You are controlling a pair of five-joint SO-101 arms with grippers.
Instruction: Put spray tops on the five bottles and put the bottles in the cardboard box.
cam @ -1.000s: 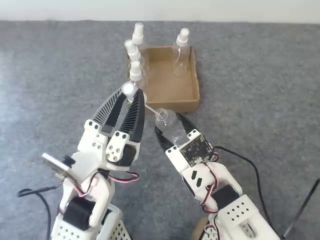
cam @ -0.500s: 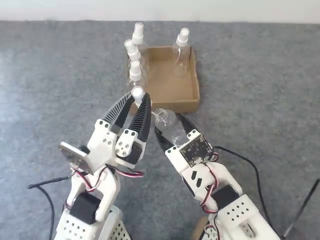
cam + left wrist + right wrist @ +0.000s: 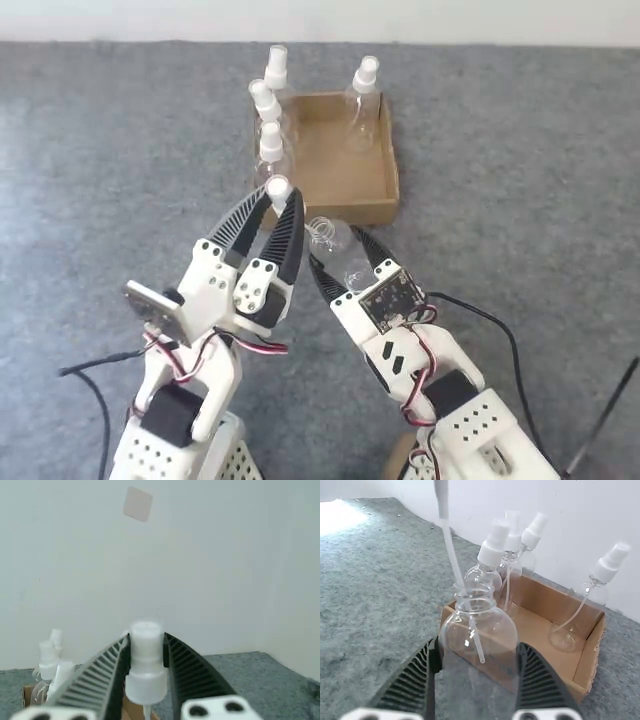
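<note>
My left gripper point(image 3: 277, 197) point(image 3: 146, 652) is shut on a white spray top point(image 3: 277, 187) point(image 3: 146, 666), held above the table beside the box's near-left corner. The top's thin dip tube point(image 3: 451, 545) runs down through the neck of a clear open bottle point(image 3: 334, 244) point(image 3: 479, 630). My right gripper point(image 3: 336, 248) point(image 3: 477, 672) is shut on that bottle's body, just in front of the cardboard box point(image 3: 340, 175) point(image 3: 590, 645). One capped bottle point(image 3: 363, 95) point(image 3: 580, 615) stands in the box's far corner. Three capped bottles point(image 3: 268, 110) point(image 3: 507, 545) stand in a row by its left wall.
Grey carpet point(image 3: 520, 180) covers the table on all sides of the box. A black cable point(image 3: 500, 335) trails from the right arm toward the near right edge. A pale wall point(image 3: 200, 555) rises behind the table.
My left gripper has carried the spray top a little nearer and to the right, over the held bottle's neck. The right arm and its bottle have stayed still.
</note>
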